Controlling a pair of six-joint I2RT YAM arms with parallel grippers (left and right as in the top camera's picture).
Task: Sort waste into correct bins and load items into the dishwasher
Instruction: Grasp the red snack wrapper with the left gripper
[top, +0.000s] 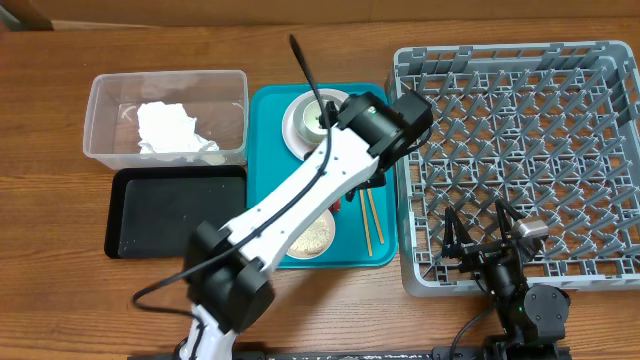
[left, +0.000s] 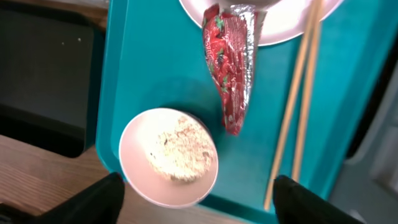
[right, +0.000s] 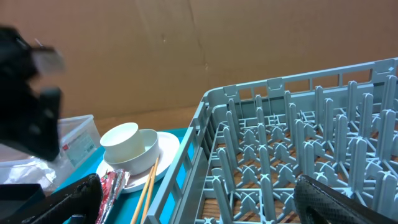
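- Far left: a clear tub (top: 100, 100) holds the tissue (top: 170, 128). A black tray (top: 170, 215) lies just in front.
- Middle: a teal tray (top: 265, 120) carries a rice bowl (left: 169, 157), a red wrapper (left: 231, 68) lapping onto the plate (left: 280, 25), and chopsticks (left: 298, 106).
- The left gripper (left: 199, 186) hovers above them, fingers spread wide, empty.
- Right: at the grey rack (top: 520, 150), the right gripper (right: 199, 190) sits at the near edge, fingers apart, empty.

Left arm (top: 300, 195): white links, black joints, black wrist housing
Cable (top: 308, 72): thin, black, running along the white links
Right arm (top: 520, 300): black throughout, small silver block (top: 531, 229) near the wrist
Jaws: matte black, rounded tips, both arms
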